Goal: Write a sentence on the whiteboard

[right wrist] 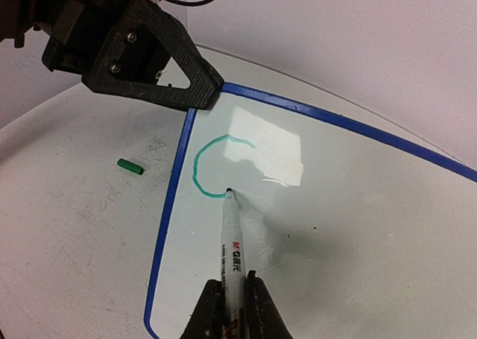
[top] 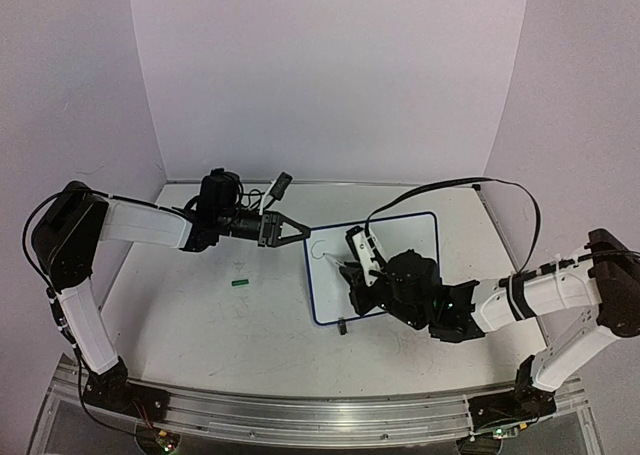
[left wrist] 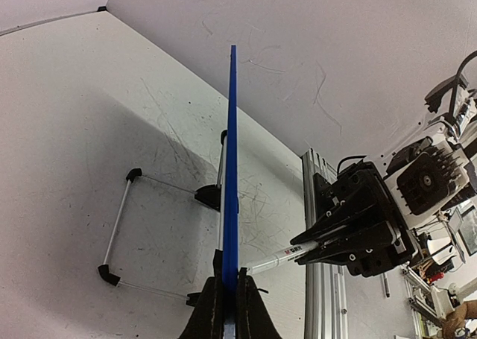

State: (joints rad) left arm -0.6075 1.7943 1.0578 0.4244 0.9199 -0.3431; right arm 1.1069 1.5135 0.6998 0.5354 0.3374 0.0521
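The whiteboard [top: 412, 233], white with a blue frame, sits at the table's middle. My left gripper [top: 300, 228] is shut on its far left corner; the left wrist view shows the blue edge [left wrist: 232, 168] pinched between the jaws of that gripper [left wrist: 229, 298]. My right gripper [right wrist: 235, 298] is shut on a white marker [right wrist: 232, 242], whose tip touches the board [right wrist: 343, 227]. Of the sentence, only one green open curve [right wrist: 198, 171] shows, and the tip rests at its lower end.
A green marker cap [top: 239, 283] lies on the table left of the board, also visible in the right wrist view [right wrist: 130, 166]. The board's wire stand [left wrist: 119, 220] with black feet rests on the scuffed tabletop. White walls enclose the back and sides.
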